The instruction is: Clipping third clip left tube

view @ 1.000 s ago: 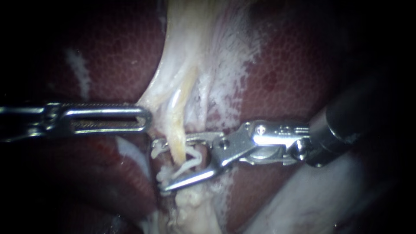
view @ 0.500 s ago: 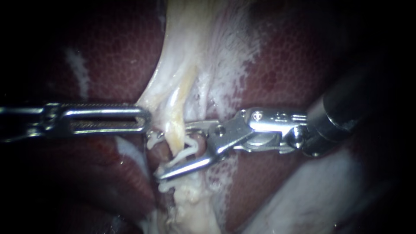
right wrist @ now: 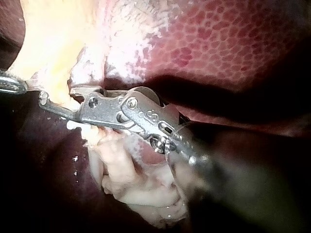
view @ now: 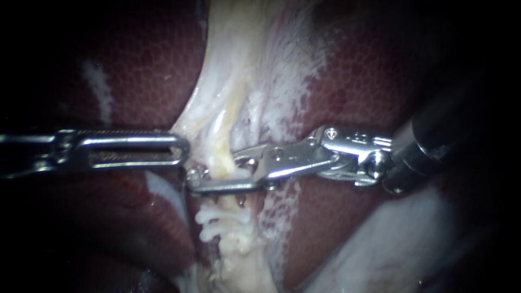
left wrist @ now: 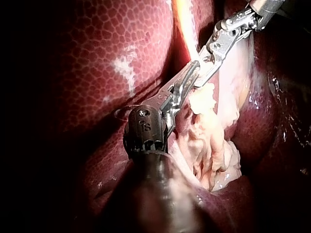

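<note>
Steel left instrument (view: 183,148): shaft enters level from the endoscope view's left edge; the slotted hand lies flat, its tip at the left border of the pale tissue
Left hand, state: jaws pressed together, clenched on the edge of the pale tissue (view: 239,59), which draws out to a point at the tip
Right instrument (view: 196,180): dark shaft comes down from the right; the wrist is bent so the hand runs nearly level leftward, toward the left instrument's tip
Right hand, state: both jaws closed down across the tube, one on each side, grasping it; a sliver of white shows between them
Tube (view: 220,144): yellowish cord running down the middle of the pale tissue, crossed at right angles by the right hand, just beside the left instrument's tip
White clips (view: 220,221): ridged bands on the tube just below the right hand, clear of its jaws
Liver (view: 135,70): dark red, mottled, on both sides of the pale tissue and under both shafts
Left wrist view: right hand crosses just ahead of the left tip; touching or barely apart, cannot tell
Right wrist view: own hand stretched ahead, jaws together over the pale cord; the left instrument's tip lies just beyond, a narrow gap between
</note>
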You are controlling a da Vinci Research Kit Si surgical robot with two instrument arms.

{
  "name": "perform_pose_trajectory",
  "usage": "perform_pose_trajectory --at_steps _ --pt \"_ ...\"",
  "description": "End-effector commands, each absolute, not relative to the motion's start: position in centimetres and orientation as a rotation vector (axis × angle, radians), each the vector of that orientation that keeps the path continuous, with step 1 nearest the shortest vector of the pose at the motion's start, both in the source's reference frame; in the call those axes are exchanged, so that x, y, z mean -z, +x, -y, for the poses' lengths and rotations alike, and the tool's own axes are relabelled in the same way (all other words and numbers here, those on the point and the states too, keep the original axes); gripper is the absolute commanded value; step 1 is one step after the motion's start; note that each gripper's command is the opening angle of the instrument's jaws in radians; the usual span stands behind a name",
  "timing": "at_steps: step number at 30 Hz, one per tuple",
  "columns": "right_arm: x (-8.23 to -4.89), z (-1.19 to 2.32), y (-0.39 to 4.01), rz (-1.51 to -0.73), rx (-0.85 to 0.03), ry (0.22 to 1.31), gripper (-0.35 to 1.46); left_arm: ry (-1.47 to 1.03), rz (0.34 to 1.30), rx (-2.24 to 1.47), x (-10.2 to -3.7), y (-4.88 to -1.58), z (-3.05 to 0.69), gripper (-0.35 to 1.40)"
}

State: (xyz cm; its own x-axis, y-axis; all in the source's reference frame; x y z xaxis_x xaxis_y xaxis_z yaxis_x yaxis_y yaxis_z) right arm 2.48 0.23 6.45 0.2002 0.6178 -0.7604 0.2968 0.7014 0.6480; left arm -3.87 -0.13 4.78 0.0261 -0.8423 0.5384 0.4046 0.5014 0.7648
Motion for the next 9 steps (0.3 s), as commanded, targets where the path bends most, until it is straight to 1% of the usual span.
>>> perform_pose_trajectory --at_steps 1,9 --pt "-6.44 -0.22 2.48 -1.394 -0.264 0.826 -0.35 0.463 1.186 1.018 -4.78 -3.87 0.13 -0.35" --pt "-6.44 -0.22 2.48 -1.394 -0.263 0.826 -0.35 0.462 1.186 1.019 -4.79 -3.88 0.13 -0.35"
